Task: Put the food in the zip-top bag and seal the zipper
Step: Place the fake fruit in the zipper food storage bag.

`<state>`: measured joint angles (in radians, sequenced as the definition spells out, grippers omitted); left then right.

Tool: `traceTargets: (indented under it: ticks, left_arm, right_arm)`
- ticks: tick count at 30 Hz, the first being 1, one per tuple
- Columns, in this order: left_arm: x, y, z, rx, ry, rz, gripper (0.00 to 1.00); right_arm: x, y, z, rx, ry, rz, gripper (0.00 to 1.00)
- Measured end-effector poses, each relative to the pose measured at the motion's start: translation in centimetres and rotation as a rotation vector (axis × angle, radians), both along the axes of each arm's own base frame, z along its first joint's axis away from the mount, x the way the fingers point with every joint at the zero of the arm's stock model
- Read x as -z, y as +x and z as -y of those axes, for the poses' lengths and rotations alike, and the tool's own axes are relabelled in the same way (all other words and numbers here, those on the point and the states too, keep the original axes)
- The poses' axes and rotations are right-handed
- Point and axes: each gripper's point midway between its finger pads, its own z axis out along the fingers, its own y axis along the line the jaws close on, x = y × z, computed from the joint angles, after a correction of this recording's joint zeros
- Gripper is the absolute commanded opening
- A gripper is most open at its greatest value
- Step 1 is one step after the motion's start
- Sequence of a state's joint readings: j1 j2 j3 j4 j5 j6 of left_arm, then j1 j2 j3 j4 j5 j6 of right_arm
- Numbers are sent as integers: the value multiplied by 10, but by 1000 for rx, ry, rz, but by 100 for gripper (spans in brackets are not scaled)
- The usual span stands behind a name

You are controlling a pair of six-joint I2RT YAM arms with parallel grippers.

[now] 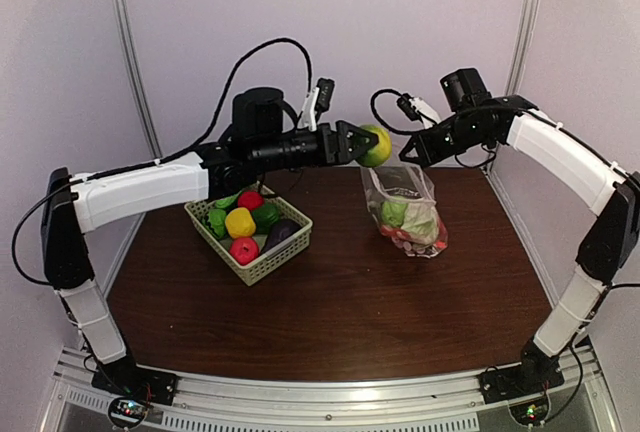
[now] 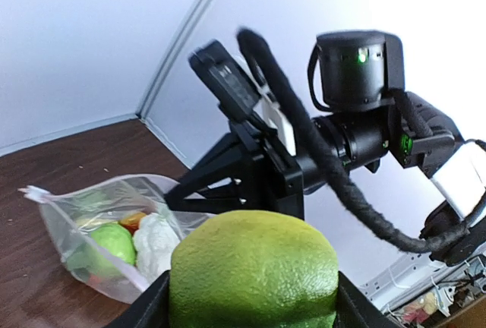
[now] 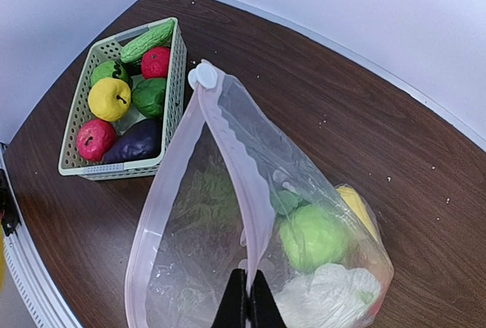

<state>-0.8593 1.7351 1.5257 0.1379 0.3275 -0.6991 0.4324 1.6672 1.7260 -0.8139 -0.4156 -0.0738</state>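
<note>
My left gripper (image 1: 372,145) is shut on a round green-yellow toy fruit (image 1: 377,145), held in the air just left of and above the bag's mouth; the fruit fills the bottom middle of the left wrist view (image 2: 254,271). The clear zip-top bag (image 1: 407,208) stands on the table with its mouth held up and open, holding a green piece (image 3: 313,234), white cauliflower (image 3: 326,298) and a yellow piece. My right gripper (image 3: 247,298) is shut on the bag's pinkish zipper strip (image 3: 235,157), lifting one side of the rim. The white slider (image 3: 203,76) sits at the strip's far end.
A pale green lattice basket (image 1: 262,264) stands left of the bag with yellow (image 1: 240,222), red (image 1: 244,249), green and dark purple toy pieces (image 1: 281,233) in it. Enclosure walls and a metal post stand behind the table.
</note>
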Motion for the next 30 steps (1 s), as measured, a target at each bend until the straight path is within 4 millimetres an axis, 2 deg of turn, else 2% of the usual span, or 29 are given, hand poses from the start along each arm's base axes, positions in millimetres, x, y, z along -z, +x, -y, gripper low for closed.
traceTargets:
  ticks: [2,5,9,13,14,15,16,19,25,28,30]
  left_arm:
    - [9,-4,24,42,-11,-24,46]
    - [31,-3,47,61,-9,-86,48]
    - [57,10,56,27,3,-169,54]
    - [70,22,66,5,4,-222,65]
    - [71,25,69,0,4,-230,70]
    - [72,28,72,-7,5,-240,86]
    - [73,32,75,-15,10,-252,96]
    - [71,39,79,-34,14,-278,98]
    - [63,41,76,-62,31,-289,98]
    - [58,39,70,-70,46,-266,98]
    - [49,35,59,-83,60,-220,98]
  right_arm:
    - [0,1,-1,2,6,-5,0]
    - [0,1,-1,11,12,-14,0]
    - [-1,1,-1,17,18,-18,0]
    - [-9,1,-1,25,31,-11,0]
    - [-12,1,-2,25,36,-8,0]
    - [-13,1,-3,23,42,-6,0]
    - [-15,1,-3,22,48,-8,0]
    - [-16,2,-2,25,55,-9,0]
    - [-17,2,-1,21,69,-18,0]
    - [-17,5,4,32,75,-20,0]
    - [-18,8,10,43,79,-19,0]
